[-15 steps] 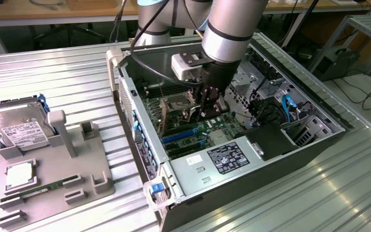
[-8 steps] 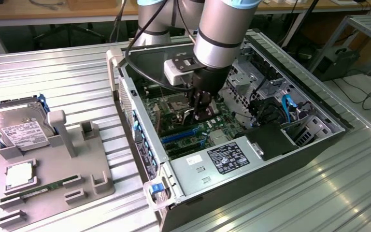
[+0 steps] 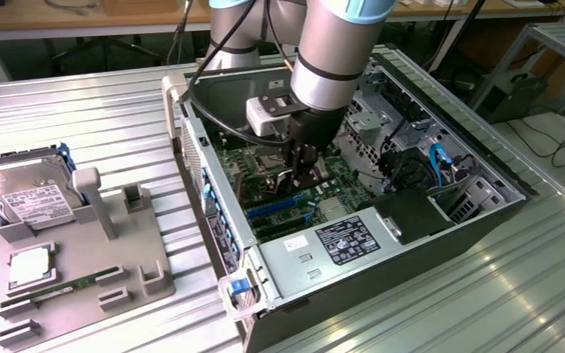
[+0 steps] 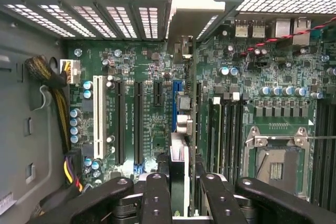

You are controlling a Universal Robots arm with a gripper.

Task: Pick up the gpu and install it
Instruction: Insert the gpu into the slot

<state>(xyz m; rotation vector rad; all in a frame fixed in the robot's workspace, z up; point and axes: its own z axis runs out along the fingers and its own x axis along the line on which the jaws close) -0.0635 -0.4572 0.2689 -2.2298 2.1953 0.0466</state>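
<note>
Holding the gpu (image 4: 181, 177), a flat green circuit card seen edge-on, I keep the black gripper (image 4: 184, 192) pinching it upright just above the green motherboard's blue slot (image 4: 176, 98), so its edge lines up, I judge.

Ribbed metal bench, two things parked on it

The corrugated metal table (image 3: 96, 125) carries an open PC tower case (image 3: 381, 294) lying on its side toward the exterior view's right, and a grey parts holder (image 3: 76, 290) at the left, well apart from it.
</note>
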